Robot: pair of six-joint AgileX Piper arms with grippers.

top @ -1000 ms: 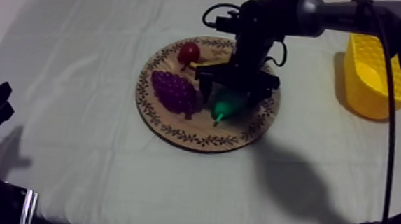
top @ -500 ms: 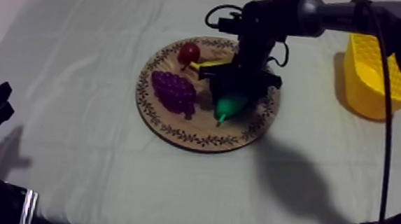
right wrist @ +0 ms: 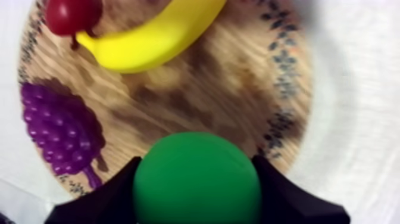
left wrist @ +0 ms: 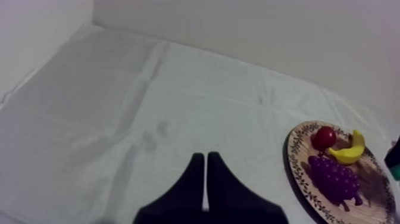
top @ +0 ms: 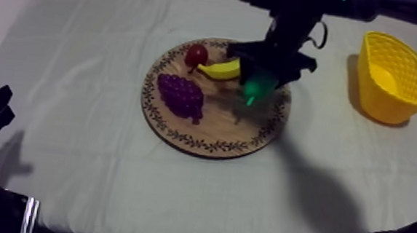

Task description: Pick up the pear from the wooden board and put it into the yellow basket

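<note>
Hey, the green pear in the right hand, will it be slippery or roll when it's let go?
Probably stiff: the pear shows no dent between the right hand's fingers. Its smooth, rounded skin may slip in a loose grip. Released, it would likely roll, being round.

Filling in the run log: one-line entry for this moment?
right gripper: shut on pear, over wooden board | left gripper: shut, at rest | yellow basket: not reached | banana, grapes, small red fruit: on board
</note>
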